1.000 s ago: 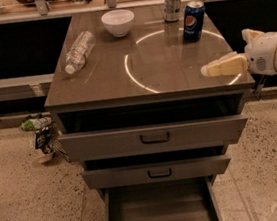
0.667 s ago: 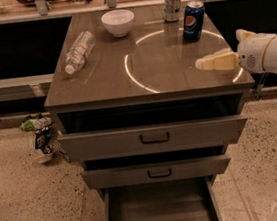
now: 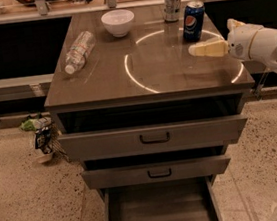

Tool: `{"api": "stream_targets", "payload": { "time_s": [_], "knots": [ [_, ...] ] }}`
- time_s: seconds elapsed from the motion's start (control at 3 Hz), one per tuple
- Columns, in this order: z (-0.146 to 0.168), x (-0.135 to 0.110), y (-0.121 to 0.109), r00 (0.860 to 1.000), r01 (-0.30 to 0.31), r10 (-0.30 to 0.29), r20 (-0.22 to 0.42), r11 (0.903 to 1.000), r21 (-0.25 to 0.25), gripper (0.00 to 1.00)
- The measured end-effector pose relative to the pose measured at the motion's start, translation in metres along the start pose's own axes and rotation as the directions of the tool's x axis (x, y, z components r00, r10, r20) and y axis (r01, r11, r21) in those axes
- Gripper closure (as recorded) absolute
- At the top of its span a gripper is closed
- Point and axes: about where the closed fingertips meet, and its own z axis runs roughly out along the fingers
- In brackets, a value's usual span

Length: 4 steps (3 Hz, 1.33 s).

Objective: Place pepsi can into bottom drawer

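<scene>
my claw (image 3: 196, 50) is hovering over the right side of the cabinet top (image 3: 100, 82), pointing left, just in front of the pepsi can (image 3: 193, 21). it is wide open. the can is standing upright near the back right corner. the bottom drawer (image 3: 158, 208) is standing open, showing its grey floor.

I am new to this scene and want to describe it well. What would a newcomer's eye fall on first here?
First comes the pale gripper, reaching in from the right over the cabinet top, just in front of the upright pepsi can near the back right. Next is the bright white ring on that top. Below it, at the picture's lower edge, the bottom drawer is pulled out farthest, with its grey floor showing.
</scene>
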Motion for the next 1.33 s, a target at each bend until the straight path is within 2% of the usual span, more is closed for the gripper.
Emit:
{"api": "stream_targets", "payload": {
  "time_s": [0.67,1.0,1.33],
  "knots": [
    [0.043,-0.003,-0.040,1.000,-0.010,0.009,0.030,0.9993,0.036,0.00],
    [0.070,-0.002,-0.055,0.999,-0.021,0.020,0.026,0.9992,0.034,0.00],
    [0.094,-0.008,-0.060,1.000,-0.014,0.014,0.028,0.9997,0.018,0.00]
  ]
}}
